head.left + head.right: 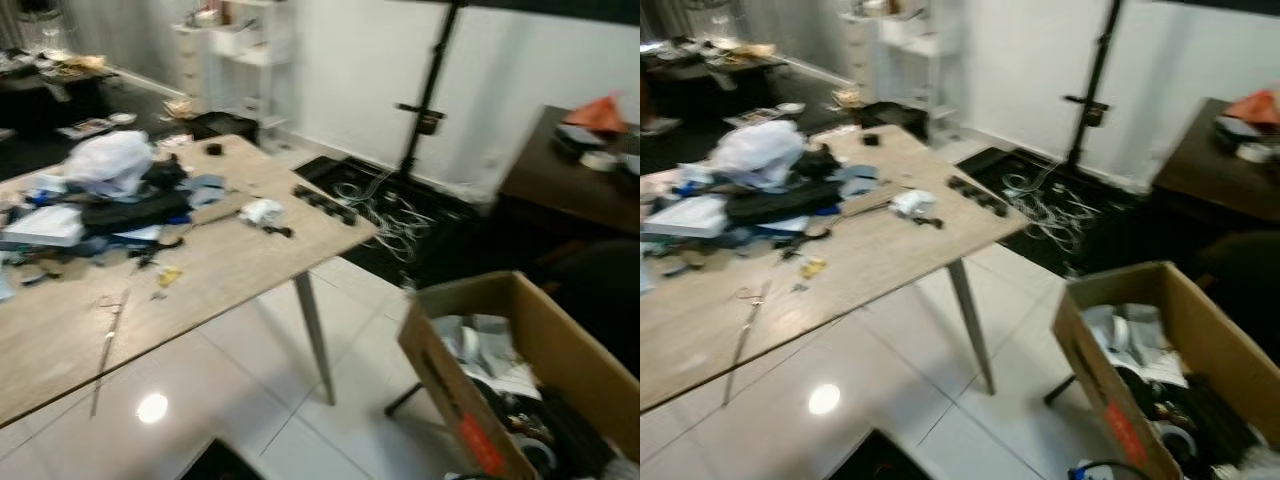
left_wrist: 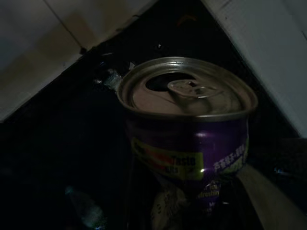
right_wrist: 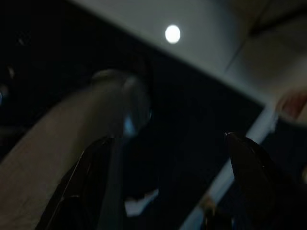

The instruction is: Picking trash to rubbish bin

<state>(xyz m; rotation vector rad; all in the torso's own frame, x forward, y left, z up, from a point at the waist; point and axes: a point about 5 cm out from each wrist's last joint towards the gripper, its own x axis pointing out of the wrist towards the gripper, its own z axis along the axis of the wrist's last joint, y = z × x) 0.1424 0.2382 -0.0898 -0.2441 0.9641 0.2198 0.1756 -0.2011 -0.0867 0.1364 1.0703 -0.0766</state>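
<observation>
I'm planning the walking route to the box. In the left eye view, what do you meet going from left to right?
White plastic bag on the wooden table → black power strip at the table's edge → white cables on the floor → black stand pole → open cardboard box.

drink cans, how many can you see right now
1: a purple drink can close before the left pincer in the left wrist view, top already opened. More may be hidden in the table clutter or the cardboard box.
</observation>
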